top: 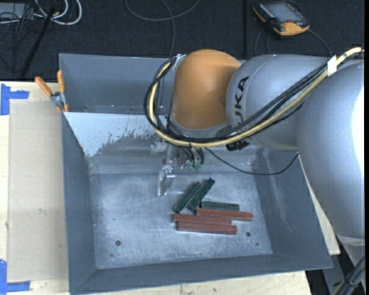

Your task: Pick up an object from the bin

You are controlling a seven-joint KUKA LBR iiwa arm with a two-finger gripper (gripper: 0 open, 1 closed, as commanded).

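- The bin (111, 226) holds six small flat bars that can be counted, all in one loose cluster on the floor, right of centre and toward the near wall.
- Three are dark green. The tilted dark green bars (195, 195) are a pair lying side by side, slanting from lower left to upper right.
- The level green bar (221, 206) lies flat just below and to the right of that pair, its left end tucked under or against them; which one cannot be told.
- Three are reddish-brown: a thin red-brown bar (237, 215) just beneath the level green one, and two more, side by side, below and to the left of it.
- The bars are straight, narrow and matte, with squared ends.
- The gripper (166, 182) hangs below the arm's orange cover (200, 91), low over bare floor, just left of the tilted pair, which is the nearest thing to it.
- Whether the gripper is open or closed cannot be told, and nothing is seen held in it.
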